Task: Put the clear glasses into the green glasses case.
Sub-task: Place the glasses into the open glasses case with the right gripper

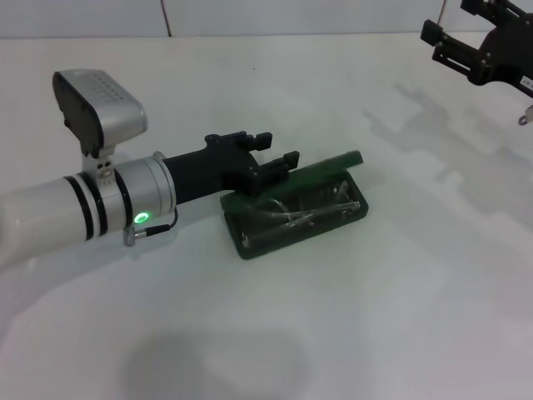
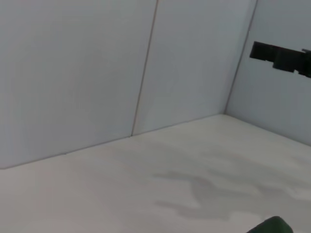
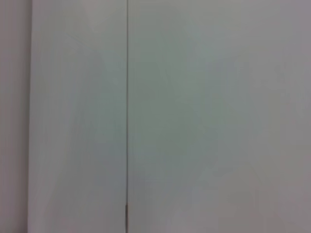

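Closing the lid is the step in hand, by judgement: the clear glasses (image 1: 300, 212) already lie inside the green glasses case (image 1: 293, 218) on the white counter (image 1: 333, 333). Left hand (image 1: 275, 162), fingers parted and empty, sits at the raised lid's rear edge; push evenly, low, so the case stays put. Right hand (image 1: 487, 46) parked far off, open and empty.

Bright even light, soft shadows on white table (image 1: 350, 333), slight blur

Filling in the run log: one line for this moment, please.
clear glasses: inside green glasses case | lid: part open | left hand: at lid | right hand: raised, far right
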You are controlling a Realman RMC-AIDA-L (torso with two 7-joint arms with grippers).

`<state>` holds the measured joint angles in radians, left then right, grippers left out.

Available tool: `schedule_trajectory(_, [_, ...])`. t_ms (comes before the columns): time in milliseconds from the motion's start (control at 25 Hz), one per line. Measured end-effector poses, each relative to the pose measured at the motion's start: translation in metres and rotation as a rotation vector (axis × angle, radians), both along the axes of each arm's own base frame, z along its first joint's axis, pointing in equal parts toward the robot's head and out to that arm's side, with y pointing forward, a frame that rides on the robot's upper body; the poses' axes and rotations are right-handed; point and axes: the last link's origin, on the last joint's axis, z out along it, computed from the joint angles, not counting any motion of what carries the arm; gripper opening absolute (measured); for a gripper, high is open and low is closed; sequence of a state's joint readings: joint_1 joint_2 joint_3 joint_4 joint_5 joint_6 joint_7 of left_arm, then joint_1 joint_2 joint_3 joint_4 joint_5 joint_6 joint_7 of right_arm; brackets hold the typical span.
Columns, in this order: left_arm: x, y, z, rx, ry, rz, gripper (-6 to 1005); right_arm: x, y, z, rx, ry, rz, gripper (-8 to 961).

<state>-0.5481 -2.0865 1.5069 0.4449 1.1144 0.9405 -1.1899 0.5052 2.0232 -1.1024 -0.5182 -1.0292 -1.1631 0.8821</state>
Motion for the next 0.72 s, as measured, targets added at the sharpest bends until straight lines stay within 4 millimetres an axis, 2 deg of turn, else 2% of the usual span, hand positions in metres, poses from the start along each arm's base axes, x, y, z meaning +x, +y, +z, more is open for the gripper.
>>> schedule_trajectory(240, [0.003, 0.005, 0.007, 0.053, -0.06, 0.025, 576, -0.004, -0.002, -0.009, -0.038, -0.029, 0.024, 702])
schedule_trajectory(440, [0.001, 0.004, 0.025, 0.167, -0.171, 0.021, 576, -0.013, -0.009, -0.024, -0.124, -0.112, 0.097, 678])
schedule_trajectory(560, [-0.006, -0.004, 0.039, 0.232, -0.225, 0.001, 576, -0.026, -0.021, -0.036, -0.27, -0.241, 0.208, 663])
schedule_trajectory(720, [-0.015, -0.012, 0.05, 0.28, -0.265, 0.003, 576, -0.037, -0.032, -0.043, -0.431, -0.378, 0.268, 643])
